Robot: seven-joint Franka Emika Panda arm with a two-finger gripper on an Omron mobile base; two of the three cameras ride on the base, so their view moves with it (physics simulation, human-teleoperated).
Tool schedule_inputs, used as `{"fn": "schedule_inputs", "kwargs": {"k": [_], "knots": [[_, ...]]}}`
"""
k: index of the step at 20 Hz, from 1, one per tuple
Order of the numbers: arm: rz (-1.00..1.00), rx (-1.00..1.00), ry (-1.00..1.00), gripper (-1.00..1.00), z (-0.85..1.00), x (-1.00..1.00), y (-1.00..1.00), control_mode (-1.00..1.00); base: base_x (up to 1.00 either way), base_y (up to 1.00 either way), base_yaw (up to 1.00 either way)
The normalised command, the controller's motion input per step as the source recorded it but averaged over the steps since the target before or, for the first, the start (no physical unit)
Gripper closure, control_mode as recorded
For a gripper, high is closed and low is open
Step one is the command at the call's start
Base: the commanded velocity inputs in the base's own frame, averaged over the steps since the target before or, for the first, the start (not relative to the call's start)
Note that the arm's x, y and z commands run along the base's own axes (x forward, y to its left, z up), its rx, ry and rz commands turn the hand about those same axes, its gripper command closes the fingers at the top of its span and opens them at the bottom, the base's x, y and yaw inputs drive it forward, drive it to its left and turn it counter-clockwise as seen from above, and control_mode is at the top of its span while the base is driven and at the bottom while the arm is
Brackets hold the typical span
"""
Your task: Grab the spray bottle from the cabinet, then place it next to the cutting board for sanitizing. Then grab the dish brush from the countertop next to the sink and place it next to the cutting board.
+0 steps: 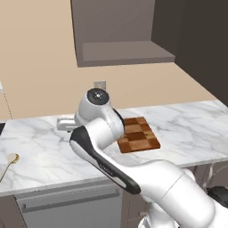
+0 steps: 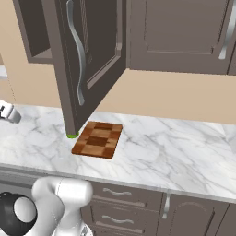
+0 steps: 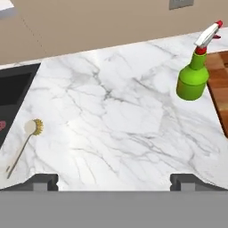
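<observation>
Dish brush [image 3: 26,138] – small cream round head on a thin tan stick – is lying untouched on the white marble countertop [image 3: 116,116] beside the dark sink, so that half is remaining. Gripper [image 3: 113,180] is hovering with fingers spread wide, holding nothing. Farther off, the bright green spray bottle [image 3: 193,80] is already standing just beside the checkered brown wooden cutting board [image 1: 137,134] – first half looking done.

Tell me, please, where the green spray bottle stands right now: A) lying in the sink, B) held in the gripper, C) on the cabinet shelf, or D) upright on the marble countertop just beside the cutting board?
D: in the hand view the spray bottle stands upright on the countertop, right at the edge of the cutting board, while the fingertips hold nothing.
</observation>
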Motion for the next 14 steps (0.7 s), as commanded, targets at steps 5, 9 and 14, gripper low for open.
{"fn": "schedule_inputs", "kwargs": {"k": [5, 9, 14], "knots": [[0.0, -0.02, 0.28, -1.0, -0.05, -0.07, 1.0, -1.0, 0.0, 0.0, 0.0], [0.0, 0.0, 0.24, -1.0, -0.18, 0.0, 0.99, -1.0, 0.0, 0.0, 0.0], [0.0, 0.0, 0.07, -1.0, -0.49, 0.0, 0.91, -1.0, 0.0, 0.0, 0.0]]}}
